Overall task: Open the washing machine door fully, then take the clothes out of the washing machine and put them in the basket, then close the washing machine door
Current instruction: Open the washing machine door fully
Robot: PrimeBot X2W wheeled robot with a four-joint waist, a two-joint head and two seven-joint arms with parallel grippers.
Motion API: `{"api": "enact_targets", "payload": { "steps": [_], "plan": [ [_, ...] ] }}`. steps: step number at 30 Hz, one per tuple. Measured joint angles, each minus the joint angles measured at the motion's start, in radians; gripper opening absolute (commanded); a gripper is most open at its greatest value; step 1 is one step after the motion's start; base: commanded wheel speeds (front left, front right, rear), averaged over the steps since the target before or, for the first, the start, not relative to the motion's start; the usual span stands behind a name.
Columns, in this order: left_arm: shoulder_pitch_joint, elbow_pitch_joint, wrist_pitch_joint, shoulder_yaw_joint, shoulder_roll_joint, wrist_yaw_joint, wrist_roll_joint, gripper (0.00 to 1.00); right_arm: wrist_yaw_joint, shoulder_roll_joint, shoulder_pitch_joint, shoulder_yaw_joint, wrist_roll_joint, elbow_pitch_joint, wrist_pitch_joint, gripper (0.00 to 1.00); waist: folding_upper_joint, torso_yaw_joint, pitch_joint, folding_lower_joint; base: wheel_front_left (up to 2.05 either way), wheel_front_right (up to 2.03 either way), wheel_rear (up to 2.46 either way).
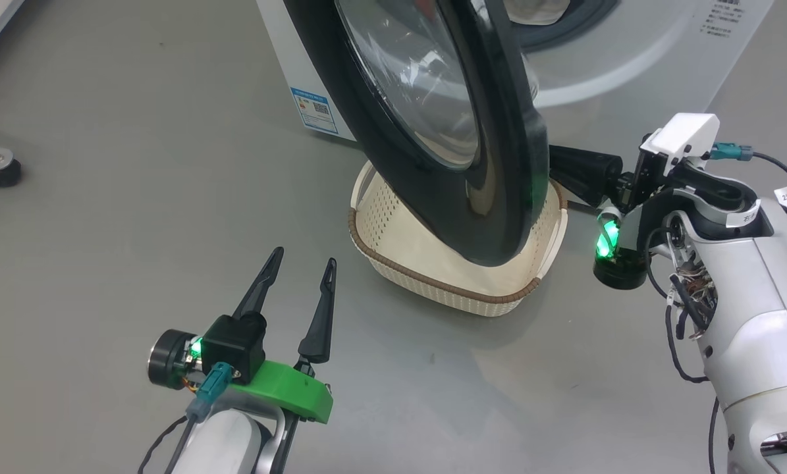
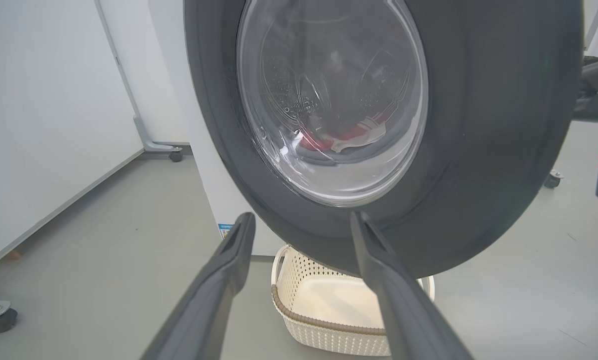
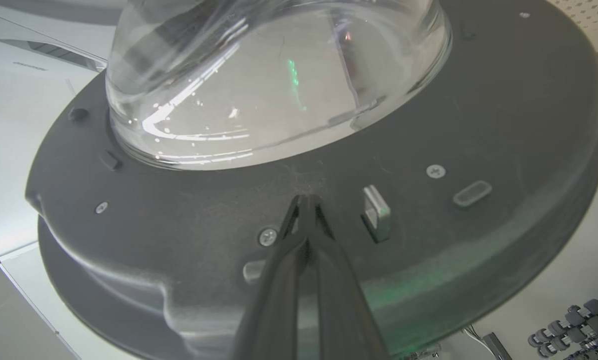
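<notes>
So the big round washing machine door (image 1: 433, 118) with the glossy black rim and bulging clear glass window is swung partway out from the white front-loading washing machine (image 1: 630, 59). Its lower edge hangs right over the small cream plastic basket (image 1: 433, 289) with perforated sides and a brown woven-look rim. That basket sits on the grey floor (image 1: 136, 197) just in front of the machine, near the little blue label sticker (image 1: 314, 110).

The right gripper (image 3: 306, 202) is behind the door. Its two dark fingers are pinched completely together with nothing between them, and the tips sit right up against the door's dark inner face, just beside a small pale latch tab (image 3: 376, 212).

The left gripper (image 1: 304, 257) hangs over the floor to the left of the basket, apart from it, fingers spread wide and gripping nothing.

The red-and-white fabric clothes (image 2: 344, 140) are down in the drum, visible through the glass from the left wrist camera.
</notes>
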Motion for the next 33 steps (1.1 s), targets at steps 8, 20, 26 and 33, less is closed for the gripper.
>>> {"api": "enact_targets", "payload": {
  "steps": [8,20,26,33],
  "plan": [
    [0.006,-0.001,0.000,0.008,0.000,0.000,0.003,1.00,0.000,0.016,0.022,0.044,0.000,-0.020,0.019,0.00,0.0000,0.002,-0.011,0.0000,0.00,0.00,0.00],
    [0.014,-0.003,0.000,0.009,0.000,0.000,0.003,1.00,0.000,0.033,0.060,0.096,0.020,-0.046,0.036,0.00,0.0000,0.013,-0.018,0.0000,0.00,0.00,0.00],
    [0.015,-0.006,0.000,0.009,0.000,0.000,0.003,1.00,0.000,0.035,0.073,0.121,0.044,-0.062,0.039,0.00,0.0000,0.020,-0.017,0.0000,0.00,0.00,0.00],
    [0.017,-0.007,0.000,0.006,0.000,0.000,0.003,1.00,0.000,0.034,0.079,0.181,0.085,-0.096,0.049,0.00,0.0000,0.029,-0.016,0.0000,0.00,0.00,0.00]
  ]
}}
